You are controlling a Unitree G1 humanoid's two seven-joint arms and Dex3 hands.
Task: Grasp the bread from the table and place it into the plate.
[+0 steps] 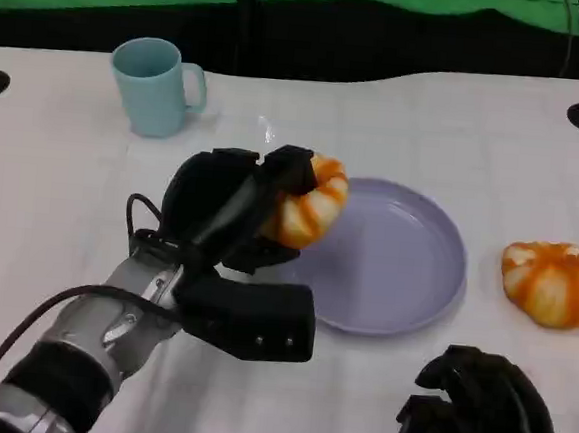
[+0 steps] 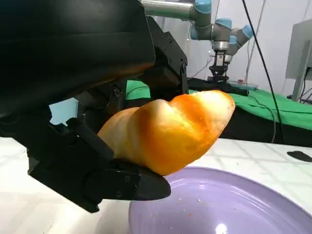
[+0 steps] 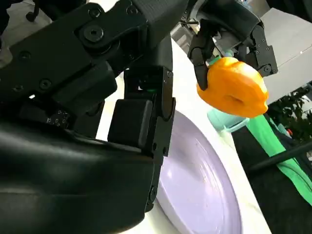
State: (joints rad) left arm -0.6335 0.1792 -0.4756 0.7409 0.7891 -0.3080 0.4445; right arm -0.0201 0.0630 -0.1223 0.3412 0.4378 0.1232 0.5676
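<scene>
Head view: left hand (image 1: 232,212) holds the bread (image 1: 311,203) off the worktop (image 1: 61,189), fingers (image 1: 285,168) wrapped over its top and near side. Loaf sits above the plate's (image 1: 405,276) left rim, not yet over the middle. Plate is lavender, lying right of the hand.

Left wrist view: bread (image 2: 168,134) hangs above the plate (image 2: 229,204), clear air between crust and dish. Lower fingers (image 2: 126,183) cup it from beneath; grip looks firm, though contact on the far side is hidden.

Right wrist view: the same loaf (image 3: 234,87) pinched by the left hand's fingers (image 3: 200,53), raised over the plate (image 3: 195,180), whose bowl lies beneath and toward the camera from it.

Key relation: bread already in the fingers, so what matters is bread to plate. Plate centre lies to the right of the loaf and below it. Loaf is round and ridged, no strong long axis; orientation should matter little on release.

Right hand (image 1: 485,407) hovers at near right above the worktop, fingers curled in, holding nothing. Left hand is the one placed to finish.

A second bread (image 1: 555,283) lies on the worktop right of the plate, untouched. Pale blue mug (image 1: 157,86) stands far left, well apart.

Judgement: carry phase, nearly done. Short shift rightward, then lower and let go.
</scene>
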